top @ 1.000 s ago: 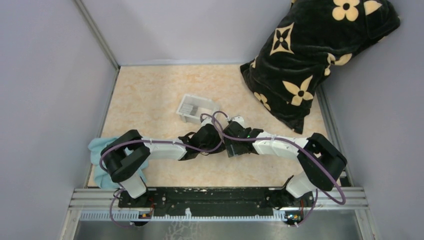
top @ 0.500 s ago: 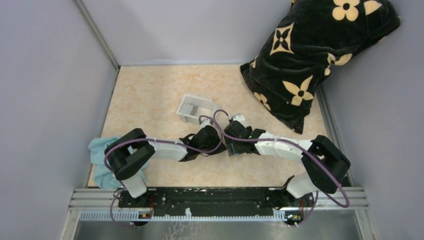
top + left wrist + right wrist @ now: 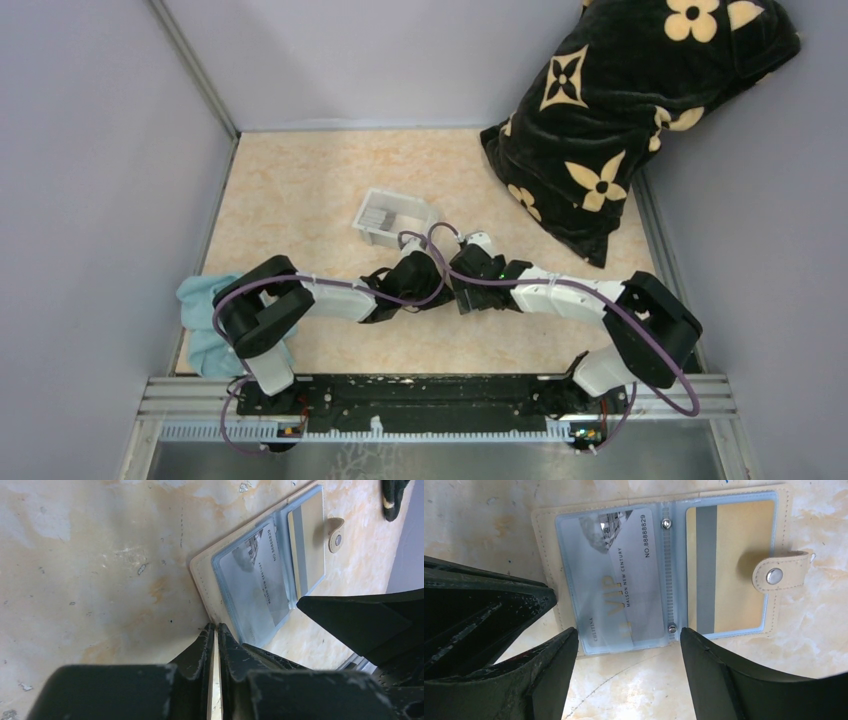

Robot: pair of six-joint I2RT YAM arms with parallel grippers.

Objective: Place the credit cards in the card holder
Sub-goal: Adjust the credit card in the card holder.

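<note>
The tan card holder (image 3: 544, 575) lies open and flat on the table. A silvery VIP card (image 3: 624, 580) sits in its left clear pocket, and a tan-gold card (image 3: 734, 565) with a grey stripe sits in its right pocket. The snap tab (image 3: 779, 572) sticks out to the right. My right gripper (image 3: 626, 639) is open, one finger at each end of the left pocket's near edge. My left gripper (image 3: 215, 626) is shut, its tips against the holder's (image 3: 202, 575) edge. In the top view both grippers, left (image 3: 415, 272) and right (image 3: 468, 272), hide the holder.
A clear white tray (image 3: 410, 208) with dark grey cards (image 3: 376, 215) stands just beyond the grippers. A light blue cloth (image 3: 200, 325) lies at the near left. A black flowered pillow (image 3: 620, 110) leans in the far right corner. Grey walls close in both sides.
The left arm's elbow has shifted a little to the right, and the right arm has moved slightly. Both grippers stay over the card holder.
</note>
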